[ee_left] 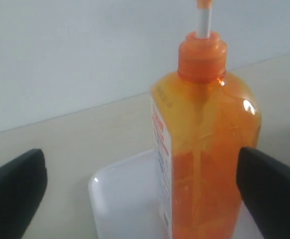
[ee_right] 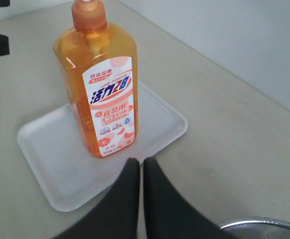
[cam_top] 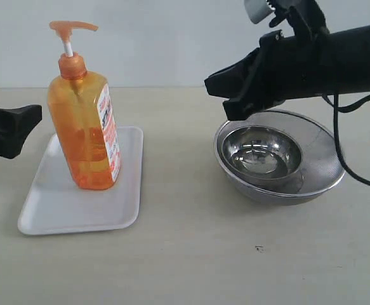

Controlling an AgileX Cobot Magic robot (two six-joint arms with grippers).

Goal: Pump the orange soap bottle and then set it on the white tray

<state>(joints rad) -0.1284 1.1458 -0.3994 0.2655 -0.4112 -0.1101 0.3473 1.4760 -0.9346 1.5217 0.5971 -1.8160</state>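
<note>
Beige table (cam_top: 191, 260), pale wall (cam_top: 172, 38); bottle (cam_top: 83, 127) upright on tray (cam_top: 64, 216); left fingers (ee_left: 15, 194) released, right fingers (ee_right: 157, 204) clenched.

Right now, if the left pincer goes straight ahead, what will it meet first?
Most likely the soap bottle on the tray: it stands just ahead of the left pincer; depth is unclear.

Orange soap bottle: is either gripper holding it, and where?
Nothing held. The orange soap bottle stands free on the white tray; left gripper open, clear of it; right gripper shut, empty.
</note>
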